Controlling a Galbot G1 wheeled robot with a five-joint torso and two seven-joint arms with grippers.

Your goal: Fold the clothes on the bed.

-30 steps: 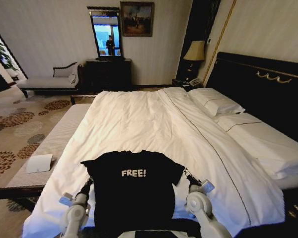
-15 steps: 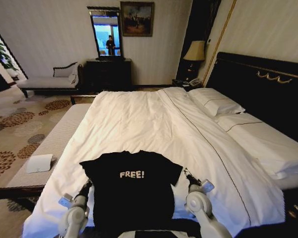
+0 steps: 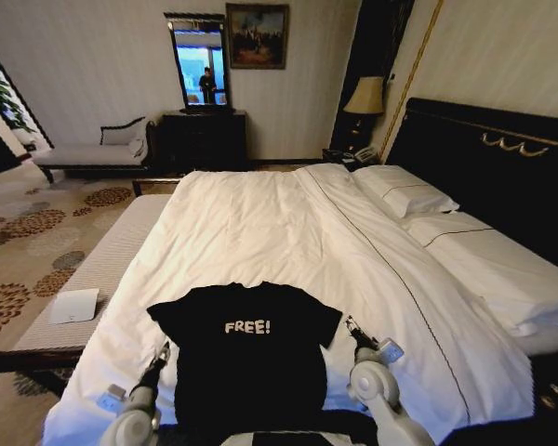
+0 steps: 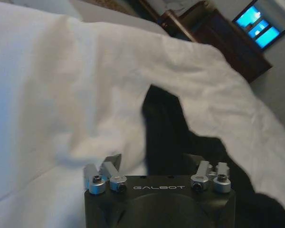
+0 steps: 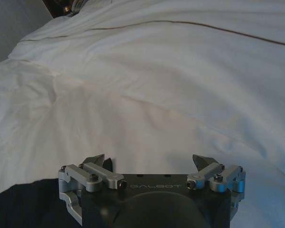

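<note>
A: Black soft cotton, one short-sleeved T-shirt (image 3: pixel 246 358), lying flat and face-up on the near end of the large white-sheeted double bed (image 3: pixel 260 232) with the dark wooden headboard. Sleeves spread to both sides, collar toward the dresser and mirror. No crease or fold line in it that I can see.

B: So progress on the fold?

A: Judged at the start. The shirt reads as laid out and smoothed, nothing turned over yet; both sleeves and the lower half are still to be folded in.

B: Effectors?

A: Left gripper (image 3: pixel 161 357) sits low at the shirt's left edge, below the sleeve. In the left wrist view the left gripper (image 4: pixel 152 164) has its jaws spread wide, white duvet (image 4: pixel 61 95) on one side and black cloth under the other; nothing pinched between them. Right gripper (image 3: pixel 351 325) sits just beside the right sleeve. In the right wrist view the right gripper (image 5: pixel 152 161) is also spread wide over bare duvet, the shirt's black edge at one corner below it. Neither holds anything.

B: Legible text?

A: White block capitals "FREE!" (image 3: pixel 247 327) across the chest. "GALBOT" is embossed on both gripper bodies, read in the wrist views. A small white box (image 3: pixel 74 306) lies on the striped bench beside the bed; no readable marking on it.
</note>
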